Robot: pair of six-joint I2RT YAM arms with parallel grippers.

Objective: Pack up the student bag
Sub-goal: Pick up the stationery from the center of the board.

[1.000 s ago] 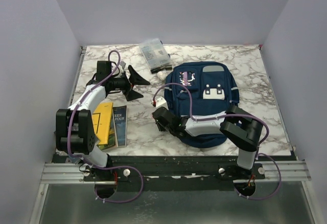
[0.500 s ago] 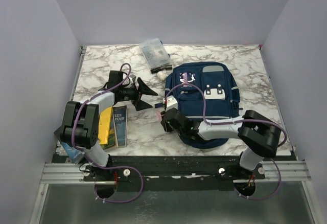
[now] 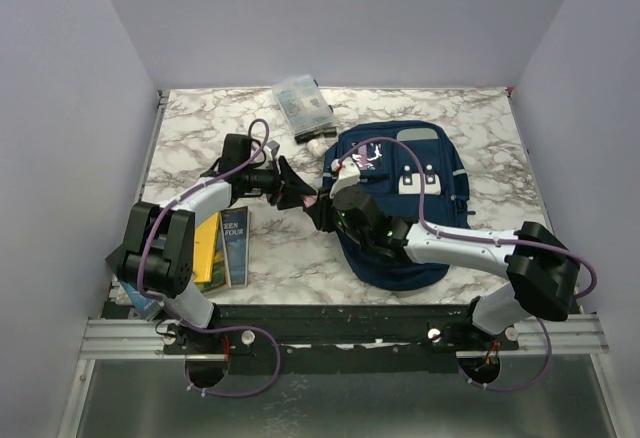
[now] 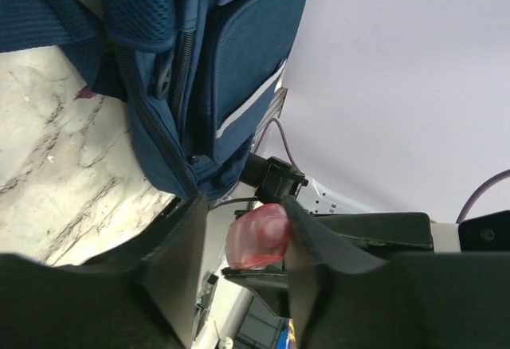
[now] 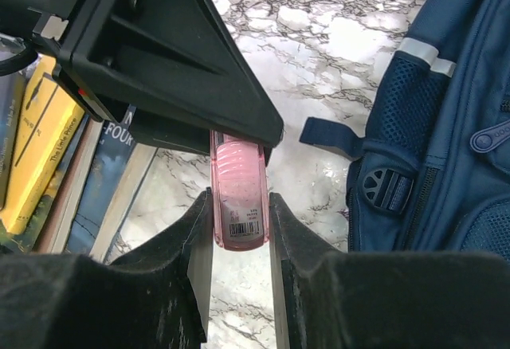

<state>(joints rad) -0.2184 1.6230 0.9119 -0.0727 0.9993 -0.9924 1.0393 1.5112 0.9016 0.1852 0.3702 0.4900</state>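
The student bag (image 3: 450,203), a large navy blue fabric backpack, lies flat just right of the right gripper (image 5: 237,205), which clamps a pink translucent plastic case (image 5: 237,178). The left gripper (image 4: 241,205) straddles the case's far end half-open, one finger not touching. If the right lets go too soon, the case likely drops.

A robot lab cell: plain pale walls (image 3: 340,18) box in a marble-patterned table (image 3: 500,128), arms (image 3: 460,243) bolted to a rail (image 3: 120,336).
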